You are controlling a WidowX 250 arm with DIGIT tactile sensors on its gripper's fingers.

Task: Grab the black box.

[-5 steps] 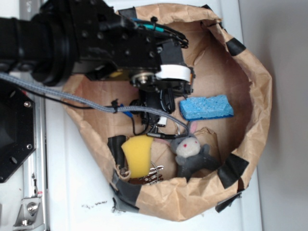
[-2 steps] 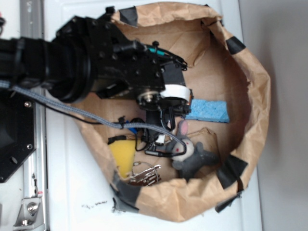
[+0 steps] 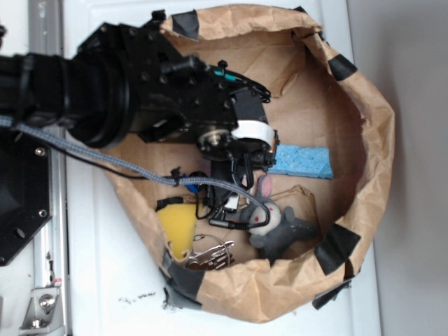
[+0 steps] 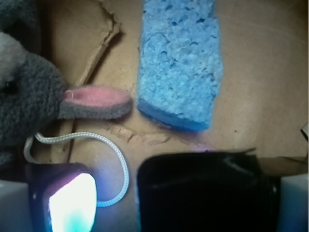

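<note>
White tabletop [image 3: 126, 280] | paper bin [image 3: 378, 140]: blue sponge [image 3: 302, 161], rabbit [image 3: 280, 225], black box [image 4: 207, 191] | gripper [image 3: 238, 203] state unclear

- The arm [image 3: 140, 91] is matte black, built of blocky housings and a thick round joint, with small screws dotting its faces.
- A white band [image 3: 248, 130] wraps the wrist section beside a silver round hub [image 3: 213, 140].
- A grey braided cable [image 3: 105, 159] runs along the arm; thin black wires, with teal and blue bits, loop near the tool [image 3: 227, 199].
</note>
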